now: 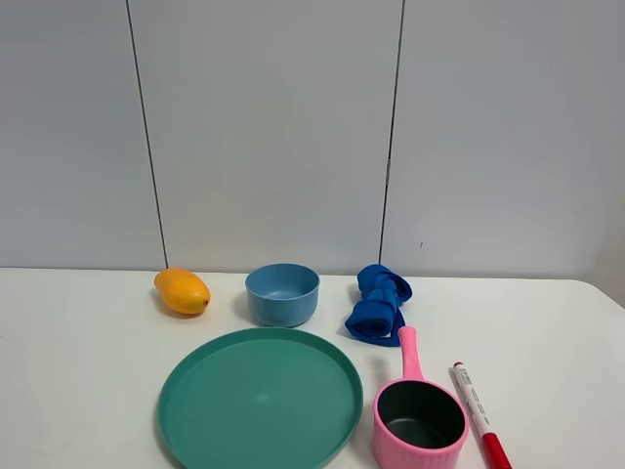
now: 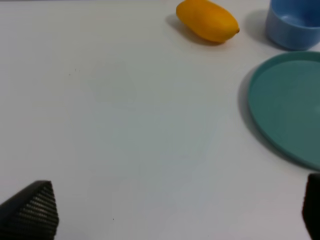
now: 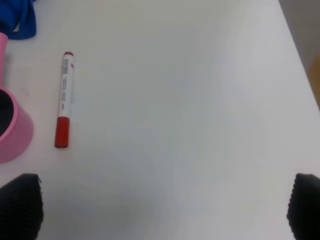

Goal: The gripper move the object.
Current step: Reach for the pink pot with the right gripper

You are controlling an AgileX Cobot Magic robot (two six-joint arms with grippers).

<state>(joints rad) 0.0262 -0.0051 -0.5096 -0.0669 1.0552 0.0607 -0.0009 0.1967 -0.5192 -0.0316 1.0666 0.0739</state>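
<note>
The table [image 1: 78, 391] is carrying the plate [image 1: 259, 401], with the pan [image 1: 420, 422] standing just right of the plate. The right hand [image 3: 162, 210] is hanging spread and empty. It should be pinching the handle [image 1: 410, 354] squarely, avoiding the marker [image 3: 64, 100] farther from the plate.

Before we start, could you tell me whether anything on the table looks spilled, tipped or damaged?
Nothing stands out: the pink saucepan and blue bowl stand upright and empty, the marker lies flat, and nothing is spilled.
</note>
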